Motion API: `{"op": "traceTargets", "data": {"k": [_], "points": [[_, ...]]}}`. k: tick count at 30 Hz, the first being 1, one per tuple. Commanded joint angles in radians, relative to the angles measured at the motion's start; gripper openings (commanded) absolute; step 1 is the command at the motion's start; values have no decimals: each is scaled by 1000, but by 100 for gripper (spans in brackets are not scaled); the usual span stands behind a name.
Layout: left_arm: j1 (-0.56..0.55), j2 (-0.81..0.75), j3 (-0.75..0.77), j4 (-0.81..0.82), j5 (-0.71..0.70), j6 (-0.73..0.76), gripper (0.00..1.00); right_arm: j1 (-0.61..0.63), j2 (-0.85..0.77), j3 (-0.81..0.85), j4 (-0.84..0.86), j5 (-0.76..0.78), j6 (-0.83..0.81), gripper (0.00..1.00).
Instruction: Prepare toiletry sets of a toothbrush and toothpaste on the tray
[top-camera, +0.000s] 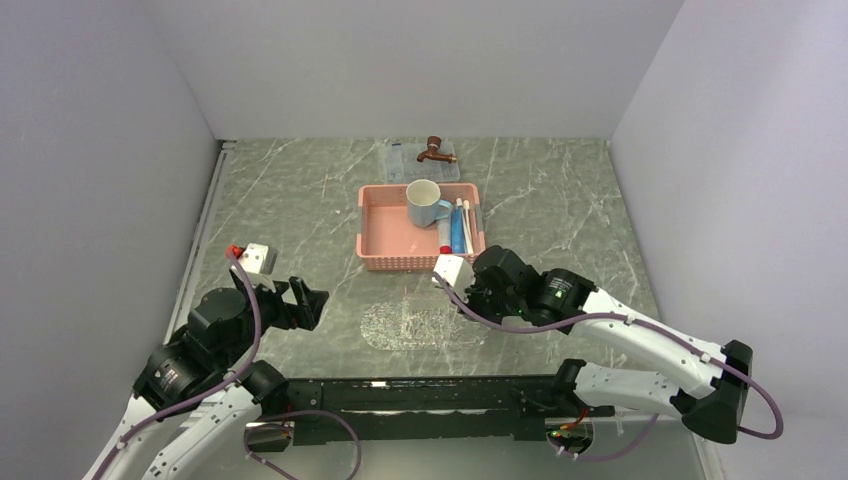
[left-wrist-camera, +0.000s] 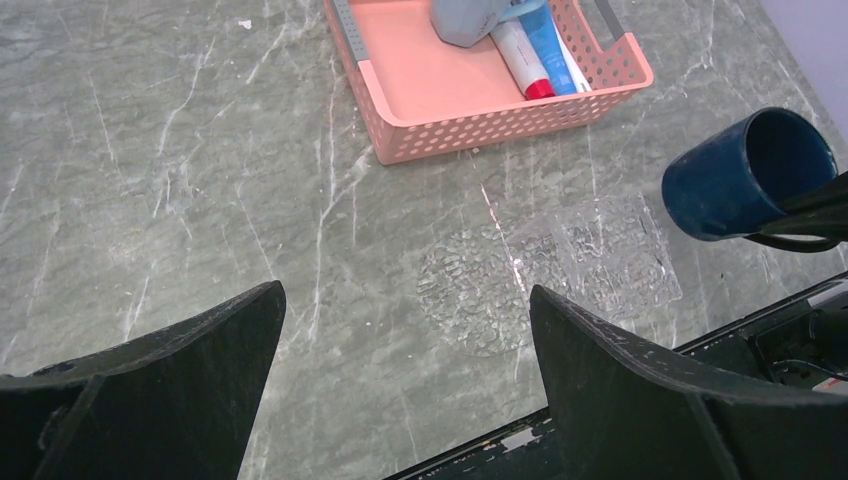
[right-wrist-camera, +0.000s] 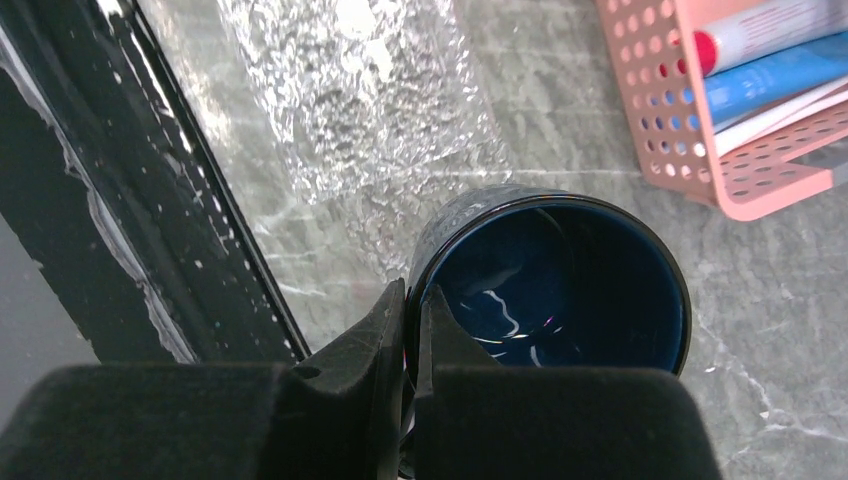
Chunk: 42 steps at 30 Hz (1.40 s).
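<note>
Marbled tabletop (top-camera: 300, 200); toothpaste (top-camera: 457, 235) and toothbrush (top-camera: 466, 218) lying front-to-back at right end of pink basket (top-camera: 385, 235), nearest right gripper (right-wrist-camera: 412, 310), clamped on blue mug (right-wrist-camera: 560, 290) just before basket; left gripper (left-wrist-camera: 405, 295) agape.

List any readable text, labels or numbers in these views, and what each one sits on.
No text can be read in any view.
white tube with red cap, in the pink basket: any print is too blurred to read.
blue toothpaste tube: nothing legible.
dark blue mug: no marking visible.
</note>
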Motion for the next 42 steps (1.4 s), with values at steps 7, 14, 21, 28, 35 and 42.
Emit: {"op": "traceTargets", "data": {"k": [7, 14, 21, 28, 35, 42], "points": [[5, -8, 0, 32, 16, 12, 99, -3, -47, -70, 78, -62, -114, 0], [5, -1, 0, 33, 18, 14, 99, -8, -114, -182, 160, -84, -231, 0], [4, 7, 0, 36, 22, 15, 99, -14, -129, -244, 226, -124, -242, 0], [6, 15, 1, 35, 25, 16, 99, -19, -103, -258, 254, -179, -224, 0], [5, 16, 1, 34, 26, 16, 99, -46, -84, -263, 268, -239, -216, 0], [6, 15, 0, 36, 26, 16, 99, -70, -56, -268, 278, -261, -197, 0]]}}
